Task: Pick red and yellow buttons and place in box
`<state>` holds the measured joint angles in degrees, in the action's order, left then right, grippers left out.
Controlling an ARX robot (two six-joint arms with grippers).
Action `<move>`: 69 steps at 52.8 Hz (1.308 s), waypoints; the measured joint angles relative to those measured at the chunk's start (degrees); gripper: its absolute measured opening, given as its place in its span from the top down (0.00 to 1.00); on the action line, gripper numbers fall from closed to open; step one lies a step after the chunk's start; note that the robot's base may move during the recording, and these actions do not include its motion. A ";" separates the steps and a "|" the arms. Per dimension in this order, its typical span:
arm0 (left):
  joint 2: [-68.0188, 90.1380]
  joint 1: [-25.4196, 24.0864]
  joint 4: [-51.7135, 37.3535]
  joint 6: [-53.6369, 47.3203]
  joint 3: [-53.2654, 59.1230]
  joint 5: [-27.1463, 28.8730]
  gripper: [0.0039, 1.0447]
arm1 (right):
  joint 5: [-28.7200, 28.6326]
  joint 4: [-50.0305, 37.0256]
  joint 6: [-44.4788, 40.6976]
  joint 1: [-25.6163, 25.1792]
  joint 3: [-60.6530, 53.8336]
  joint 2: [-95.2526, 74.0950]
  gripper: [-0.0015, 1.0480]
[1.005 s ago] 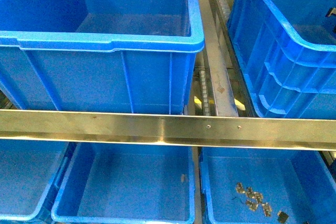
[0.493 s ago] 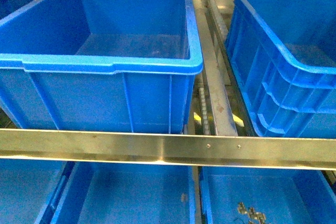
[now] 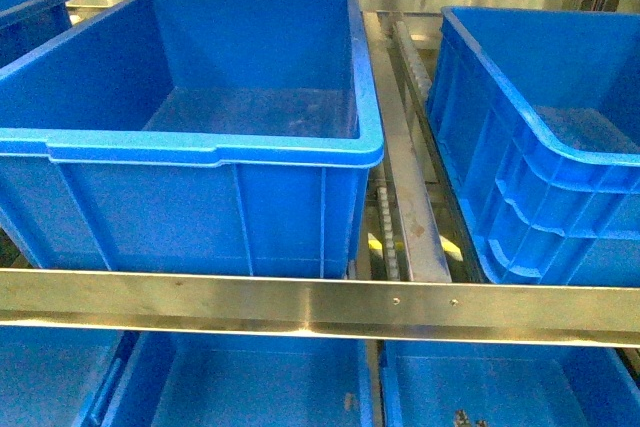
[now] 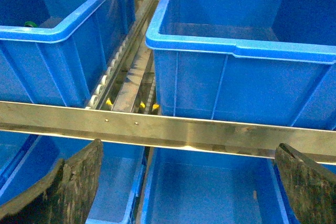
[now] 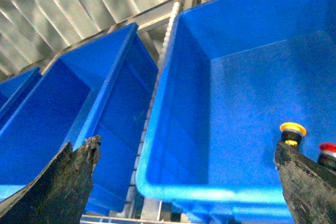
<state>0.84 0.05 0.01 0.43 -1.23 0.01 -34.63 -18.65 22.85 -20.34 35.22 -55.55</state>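
Although no arm is seen in the front view, both wrist views show how things lie.

Buttons: a yellow button (image 5: 292,132) and a red button (image 5: 327,153) are seen only in the right wrist view, standing upright on the floor of the right bin (image 5: 210,129), caps up, just beside each other.

Right jaws: the right gripper (image 5: 184,182) is held apart and empty; the buttons lie ahead of it, close to one finger (image 5: 307,182), inside the bin wall.

Left jaws: the left gripper (image 4: 186,182) is also apart and empty, before the rail (image 4: 168,129); something green (image 4: 30,24) is seen in a far bin, too small to name.

Nearer arm: the right one, by judgement.

Edges: the bin rim must be cleared before the jaws are lowered.

Room: the bin floor around the buttons is open, so a descent from above should be possible.

Box: the middle bin (image 3: 200,147) looks empty in the front view; which bin is meant cannot be told.
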 joint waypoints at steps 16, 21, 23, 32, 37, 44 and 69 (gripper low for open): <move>0.00 0.00 0.00 0.00 0.00 0.02 0.07 | 24.76 3.41 -17.29 9.70 -18.12 22.95 0.38; 0.00 0.00 0.00 0.00 0.00 0.00 0.07 | 26.88 3.26 -19.98 12.39 -21.14 25.57 0.51; 0.00 0.00 0.00 0.00 0.00 0.00 0.07 | 27.47 3.15 -20.70 13.11 -22.18 26.47 0.58; 0.00 0.00 0.00 0.00 0.00 0.02 0.07 | 34.21 3.06 -22.10 19.47 -26.53 30.93 0.91; 0.00 0.00 0.00 0.00 0.00 0.00 0.07 | 34.23 3.15 -22.47 20.13 -27.63 32.48 0.96; 0.00 0.00 0.00 0.00 0.00 0.00 0.07 | 34.62 4.20 -22.51 20.20 -29.99 35.54 0.96; 0.00 0.00 0.00 0.00 0.00 0.00 0.07 | 34.64 8.26 -22.51 20.24 -33.09 42.82 0.96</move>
<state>0.84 0.05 0.01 0.43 -1.23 0.01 0.01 -10.39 0.34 -0.10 2.13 -12.73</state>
